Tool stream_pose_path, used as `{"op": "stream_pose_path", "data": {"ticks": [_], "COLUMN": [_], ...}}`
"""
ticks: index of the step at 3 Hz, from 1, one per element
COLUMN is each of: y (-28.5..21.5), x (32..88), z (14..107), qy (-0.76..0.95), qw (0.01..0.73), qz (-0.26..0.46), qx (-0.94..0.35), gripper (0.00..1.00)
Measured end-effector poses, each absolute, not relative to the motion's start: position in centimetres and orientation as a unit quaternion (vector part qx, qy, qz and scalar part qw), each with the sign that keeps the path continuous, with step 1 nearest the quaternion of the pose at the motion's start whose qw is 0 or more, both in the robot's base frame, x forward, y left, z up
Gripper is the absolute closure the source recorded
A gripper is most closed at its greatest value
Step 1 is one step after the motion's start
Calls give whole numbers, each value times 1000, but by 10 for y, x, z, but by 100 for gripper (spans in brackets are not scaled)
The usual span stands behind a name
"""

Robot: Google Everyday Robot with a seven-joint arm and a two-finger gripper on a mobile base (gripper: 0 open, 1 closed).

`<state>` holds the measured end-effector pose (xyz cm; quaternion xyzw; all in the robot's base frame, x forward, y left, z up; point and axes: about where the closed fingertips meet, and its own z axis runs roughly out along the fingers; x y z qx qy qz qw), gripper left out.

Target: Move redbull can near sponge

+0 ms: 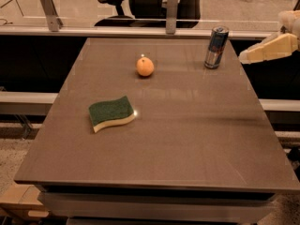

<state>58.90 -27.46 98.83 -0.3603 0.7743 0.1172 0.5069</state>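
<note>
Redbull can (216, 47) stands upright at the table's (187, 144) far right, well apart from the sponge (111, 113), with the gripper (243, 57) just to its right, angled at it, I'd guess for a side grab; grip state I can't tell.

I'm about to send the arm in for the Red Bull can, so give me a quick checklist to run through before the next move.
1. redbull can standing upright near the far right corner of the table: ok.
2. Can gripped: not ok. The hand is off the table's right edge, beside the can and apart from it.
3. sponge lying flat, green side up, with bare table on its right for setting the can down: ok.
4. Route from can to sponge free of the orange: ok. The orange sits just to the far side of the straight line, so keep a margin.
</note>
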Motion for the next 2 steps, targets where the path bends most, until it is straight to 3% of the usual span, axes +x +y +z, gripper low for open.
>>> {"op": "stream_pose_path", "data": {"ticks": [2], "y": [-272], "x": [594], "z": [957], "qy": [752], "qw": [552], "qz": [158], "qx": [-323], "gripper": [0]}}
